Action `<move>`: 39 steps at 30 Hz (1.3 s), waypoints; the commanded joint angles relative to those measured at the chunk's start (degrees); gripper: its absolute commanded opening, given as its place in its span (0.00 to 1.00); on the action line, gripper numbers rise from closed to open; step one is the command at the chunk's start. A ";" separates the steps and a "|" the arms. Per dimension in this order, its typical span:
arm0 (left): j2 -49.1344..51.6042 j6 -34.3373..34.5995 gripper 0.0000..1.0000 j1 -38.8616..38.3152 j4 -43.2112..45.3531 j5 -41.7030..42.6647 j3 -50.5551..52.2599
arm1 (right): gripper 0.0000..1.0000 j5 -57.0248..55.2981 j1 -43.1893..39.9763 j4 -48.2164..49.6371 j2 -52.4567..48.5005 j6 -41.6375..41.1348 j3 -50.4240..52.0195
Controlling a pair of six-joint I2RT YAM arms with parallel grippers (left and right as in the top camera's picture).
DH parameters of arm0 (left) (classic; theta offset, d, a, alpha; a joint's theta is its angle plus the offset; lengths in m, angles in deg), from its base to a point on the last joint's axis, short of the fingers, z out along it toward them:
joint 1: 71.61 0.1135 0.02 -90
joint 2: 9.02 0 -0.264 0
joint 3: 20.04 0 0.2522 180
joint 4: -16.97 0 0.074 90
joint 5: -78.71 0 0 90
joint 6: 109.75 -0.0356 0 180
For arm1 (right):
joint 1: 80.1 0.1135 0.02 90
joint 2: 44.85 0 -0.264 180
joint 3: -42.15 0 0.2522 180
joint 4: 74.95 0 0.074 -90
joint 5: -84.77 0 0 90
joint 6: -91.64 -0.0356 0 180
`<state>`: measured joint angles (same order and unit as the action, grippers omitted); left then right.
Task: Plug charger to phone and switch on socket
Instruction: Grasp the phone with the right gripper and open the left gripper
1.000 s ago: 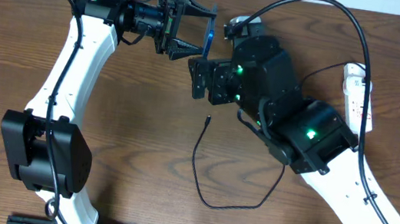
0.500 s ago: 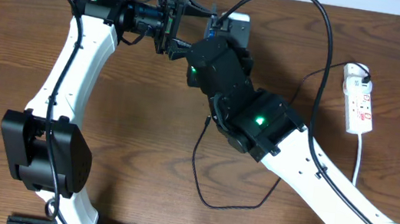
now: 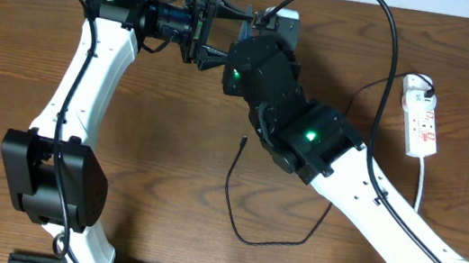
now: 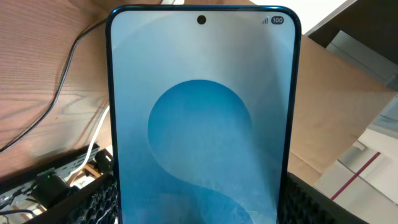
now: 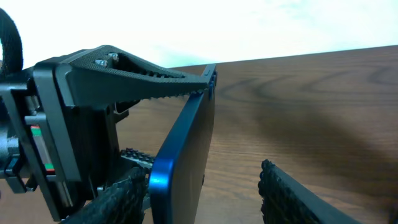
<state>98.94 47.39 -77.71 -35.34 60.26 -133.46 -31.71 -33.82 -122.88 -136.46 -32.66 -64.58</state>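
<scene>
We see the phone [image 4: 199,124] held up off the table [image 3: 170,141], near its far edge. The left fingers [image 4: 96,208] hold it, 1 on each long side. In the left wrist view its blue and white screen fills most of the picture and faces the camera.

In the right wrist view we see the phone from its thin edge. The right fingers [image 5: 292,199] stand 1 on each side of it. They are partly apart, and we see a gap between the phone and the finger on the right of that view. The other finger is just beside the phone, but we cannot tell if it touches. So the right fingers do not grip the phone.

The charger [image 3: 227,185] lies loose on the table, below the 2 arms. Its small black tip points up toward the phone but is well apart from it. The rest of the cable bends in a wide loop.

The socket [image 3: 423,115] lies at the right side of the table, well apart from the phone. Its thick white cord [image 3: 422,179] runs down from it.
</scene>
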 commanded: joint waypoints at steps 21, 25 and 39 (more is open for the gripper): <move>-1.99 -0.17 0.71 0.26 0.28 1.01 -0.42 | 0.41 0.70 -2.05 2.05 -2.80 -1.88 -1.11; -1.99 -0.17 0.72 0.24 0.28 1.01 -0.44 | 0.34 2.60 -2.05 2.10 -2.80 -1.90 -1.11; -1.99 0.09 0.72 0.24 0.31 1.07 -0.42 | 0.08 4.17 -2.05 2.51 -2.82 -2.08 -1.11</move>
<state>98.94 47.39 -77.71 -35.34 59.86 -133.46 -27.29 -35.59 -120.57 -138.58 -34.32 -64.58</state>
